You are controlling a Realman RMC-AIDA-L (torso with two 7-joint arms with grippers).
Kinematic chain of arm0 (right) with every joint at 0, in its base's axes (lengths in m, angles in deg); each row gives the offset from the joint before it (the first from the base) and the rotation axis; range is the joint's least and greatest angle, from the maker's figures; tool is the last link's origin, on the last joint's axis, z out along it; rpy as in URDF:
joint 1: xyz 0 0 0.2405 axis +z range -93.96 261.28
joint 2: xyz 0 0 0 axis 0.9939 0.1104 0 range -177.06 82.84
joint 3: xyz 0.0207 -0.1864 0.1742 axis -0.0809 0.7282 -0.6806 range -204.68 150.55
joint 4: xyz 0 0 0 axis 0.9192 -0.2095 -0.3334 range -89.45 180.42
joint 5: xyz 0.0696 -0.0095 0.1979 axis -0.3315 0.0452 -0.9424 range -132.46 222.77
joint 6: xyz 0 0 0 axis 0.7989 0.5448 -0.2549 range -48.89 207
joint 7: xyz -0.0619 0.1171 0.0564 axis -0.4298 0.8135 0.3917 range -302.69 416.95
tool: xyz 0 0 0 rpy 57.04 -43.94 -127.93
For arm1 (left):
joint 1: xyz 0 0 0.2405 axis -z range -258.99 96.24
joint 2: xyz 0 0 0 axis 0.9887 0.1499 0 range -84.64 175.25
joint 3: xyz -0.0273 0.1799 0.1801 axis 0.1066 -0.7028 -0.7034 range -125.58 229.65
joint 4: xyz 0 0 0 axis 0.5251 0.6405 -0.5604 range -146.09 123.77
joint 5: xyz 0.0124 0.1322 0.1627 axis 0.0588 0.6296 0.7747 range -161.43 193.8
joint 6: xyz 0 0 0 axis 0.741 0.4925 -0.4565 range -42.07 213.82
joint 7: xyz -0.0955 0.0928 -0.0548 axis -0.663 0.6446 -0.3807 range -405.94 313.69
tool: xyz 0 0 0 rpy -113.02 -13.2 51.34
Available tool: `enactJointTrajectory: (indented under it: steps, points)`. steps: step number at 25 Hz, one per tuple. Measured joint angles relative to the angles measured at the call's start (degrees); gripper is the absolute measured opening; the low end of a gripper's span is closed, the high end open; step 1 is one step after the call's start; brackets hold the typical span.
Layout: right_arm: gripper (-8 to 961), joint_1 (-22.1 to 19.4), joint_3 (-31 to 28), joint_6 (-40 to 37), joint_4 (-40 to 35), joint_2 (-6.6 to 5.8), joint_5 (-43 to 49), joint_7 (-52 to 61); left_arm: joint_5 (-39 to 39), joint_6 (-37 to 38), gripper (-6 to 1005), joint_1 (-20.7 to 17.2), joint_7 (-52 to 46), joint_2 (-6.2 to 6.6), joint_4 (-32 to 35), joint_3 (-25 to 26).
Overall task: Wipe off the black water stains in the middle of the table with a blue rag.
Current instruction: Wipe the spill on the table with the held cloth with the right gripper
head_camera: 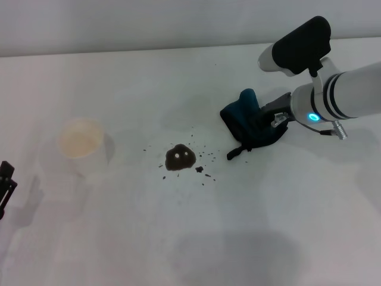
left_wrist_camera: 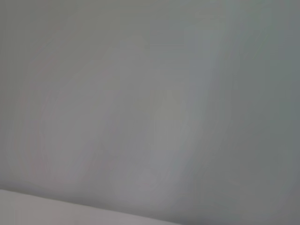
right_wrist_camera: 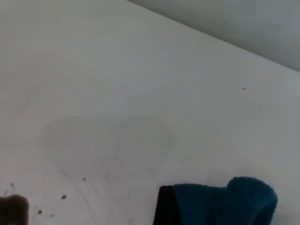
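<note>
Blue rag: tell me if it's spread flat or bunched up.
Bunched up. The blue rag stands in a crumpled heap at the right gripper, one fold poking up, beside the black water stains.

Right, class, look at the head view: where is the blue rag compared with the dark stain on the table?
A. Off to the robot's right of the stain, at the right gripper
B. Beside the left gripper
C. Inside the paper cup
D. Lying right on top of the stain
A: the blue rag sits at the right gripper, apart from the stain, which is uncovered.

Blue rag (head_camera: pixel 249 122) bunched on table (head_camera: pixel 178 238), right of black water stains (head_camera: pixel 180 158), apart.
</note>
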Motion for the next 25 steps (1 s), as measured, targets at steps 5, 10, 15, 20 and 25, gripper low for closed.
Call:
enactJointTrajectory:
  steps: [5, 10, 15, 20, 25]
  points:
    - [238, -0.62, -0.85, 1.64, -1.15, 0.02, -2.04, -0.59, 0.01, 0.0, 883, 0.15, 0.0, -0.04, 0.15, -0.02]
    - [122, -1.42, -1.7, 8.78, -5.78, 0.07, -8.54, -7.28, 0.0, 0.0, 883, 0.17, 0.0, 0.01, 0.18, 0.03]
    - [102, -1.4, 1.79, 13.51, -7.25, 0.27, -17.11, -13.34, 0.0, -0.32, 884, 0.27, -0.27, 0.03, 0.19, 0.06]
    - [102, -0.62, 9.92, 13.0, -5.68, 0.58, -22.48, -16.55, 0.01, -0.34, 884, 0.64, -5.35, 0.1, -0.28, 0.07]
    - [101, 0.99, 19.8, 3.7, -4.65, 0.71, -26.54, -17.07, 0.03, -0.38, 884, 1.12, -6.35, 0.14, -0.54, 0.06]
